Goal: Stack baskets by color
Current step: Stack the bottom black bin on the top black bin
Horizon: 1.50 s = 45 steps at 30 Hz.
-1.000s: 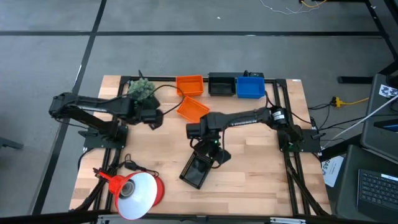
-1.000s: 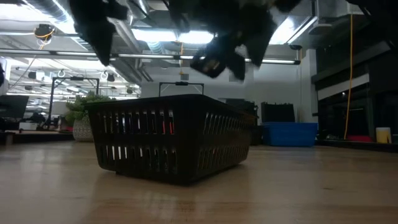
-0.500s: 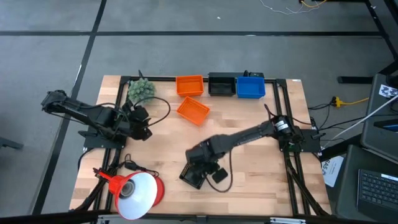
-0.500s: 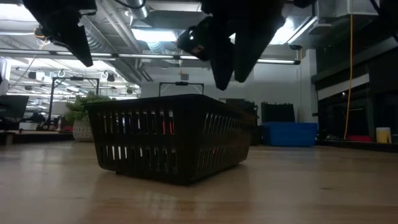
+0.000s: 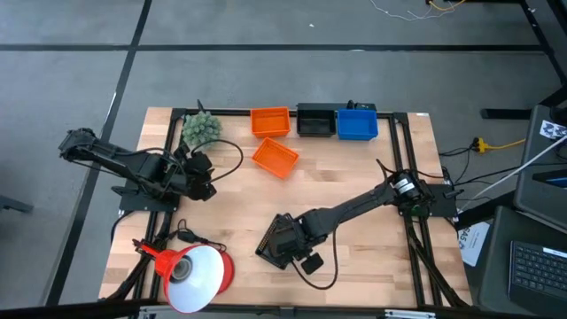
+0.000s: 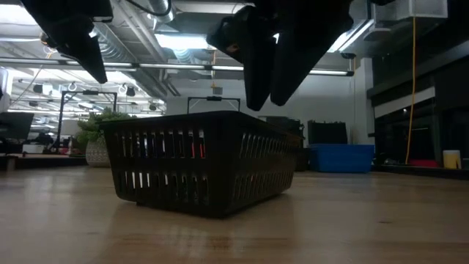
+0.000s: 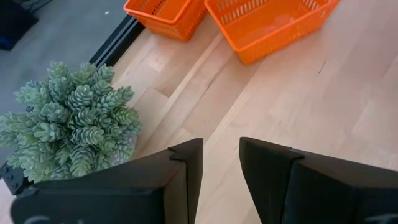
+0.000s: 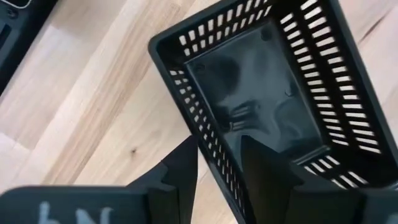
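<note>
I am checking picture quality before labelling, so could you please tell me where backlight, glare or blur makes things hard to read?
Low view: bright ceiling lights backlight the scene, leaving the black slotted plastic basket and both arms near-silhouettes. High view: even light, but the white inside of the red-orange cone-shaped lamp is washed out. Right wrist view: soft glare on the basket's glossy bottom. Left wrist view: evenly lit, its own dark fingers slightly soft.

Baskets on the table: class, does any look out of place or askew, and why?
Yes, two. A black basket sits alone near the front, turned at an angle, under the right gripper. One orange basket lies skewed, off the back row of orange, black and blue.
</note>
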Tool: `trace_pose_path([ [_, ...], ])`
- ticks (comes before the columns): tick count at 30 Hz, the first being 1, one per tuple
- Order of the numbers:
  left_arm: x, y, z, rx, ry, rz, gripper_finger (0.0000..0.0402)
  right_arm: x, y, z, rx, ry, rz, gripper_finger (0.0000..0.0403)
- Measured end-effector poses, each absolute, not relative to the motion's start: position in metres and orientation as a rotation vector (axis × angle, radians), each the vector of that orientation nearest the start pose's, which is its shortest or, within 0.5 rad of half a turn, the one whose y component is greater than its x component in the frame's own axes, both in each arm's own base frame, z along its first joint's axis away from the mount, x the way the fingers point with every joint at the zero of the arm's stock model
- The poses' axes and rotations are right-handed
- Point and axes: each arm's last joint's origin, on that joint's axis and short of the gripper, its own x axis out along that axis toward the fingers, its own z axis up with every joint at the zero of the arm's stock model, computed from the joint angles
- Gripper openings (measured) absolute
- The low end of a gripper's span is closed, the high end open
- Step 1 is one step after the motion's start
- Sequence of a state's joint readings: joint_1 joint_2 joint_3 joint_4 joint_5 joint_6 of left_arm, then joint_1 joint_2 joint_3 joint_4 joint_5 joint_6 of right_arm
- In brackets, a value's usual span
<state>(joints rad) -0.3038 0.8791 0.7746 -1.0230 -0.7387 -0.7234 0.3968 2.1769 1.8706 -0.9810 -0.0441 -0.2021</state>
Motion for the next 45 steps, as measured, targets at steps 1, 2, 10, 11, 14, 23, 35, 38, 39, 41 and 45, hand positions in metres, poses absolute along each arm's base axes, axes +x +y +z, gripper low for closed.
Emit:
trace_pose_path([
  [1, 0.139, -0.023, 0.260, -0.090, 0.773, 0.701, 0.0098, 0.413, 0.176, 0.211, -0.402, 1.238, 0.509, 0.0120],
  [2, 0.139, -0.023, 0.260, -0.090, 0.773, 0.701, 0.0098, 0.413, 0.178, 0.210, -0.403, 1.239, 0.512, 0.0120],
  [10, 0.139, -0.023, 0.260, -0.089, 0.773, 0.700, 0.0098, 0.410, 0.178, 0.188, -0.363, 1.278, 0.479, 0.0120],
  [11, 0.139, -0.023, 0.260, -0.089, 0.774, 0.701, 0.0098, 0.410, 0.178, 0.183, -0.355, 1.274, 0.473, 0.0120],
  [14, 0.139, -0.023, 0.260, -0.089, 0.774, 0.701, 0.0098, 0.409, 0.177, 0.169, -0.347, 1.255, 0.468, 0.0120],
  [23, 0.139, -0.023, 0.260, -0.089, 0.773, 0.700, 0.0098, 0.401, 0.171, 0.156, -0.415, 1.310, 0.390, 0.0013],
  [35, 0.139, -0.023, 0.260, -0.089, 0.773, 0.701, 0.0098, 0.377, 0.097, 0.248, -0.843, 1.618, -0.175, 0.0002],
  [38, 0.139, -0.023, 0.260, -0.088, 0.771, 0.703, 0.0098, 0.367, 0.052, 0.279, -0.752, 1.558, -0.340, 0.0002],
  [39, 0.139, -0.023, 0.260, -0.088, 0.771, 0.704, 0.0098, 0.363, 0.037, 0.288, -0.717, 1.542, -0.361, 0.0001],
  [41, 0.139, -0.023, 0.260, -0.086, 0.769, 0.706, 0.0098, 0.355, 0.006, 0.303, -0.645, 1.485, -0.421, 0.0001],
  [45, 0.139, -0.023, 0.261, -0.083, 0.766, 0.709, 0.0098, 0.338, -0.058, 0.317, -0.475, 1.396, -0.464, 0.0001],
])
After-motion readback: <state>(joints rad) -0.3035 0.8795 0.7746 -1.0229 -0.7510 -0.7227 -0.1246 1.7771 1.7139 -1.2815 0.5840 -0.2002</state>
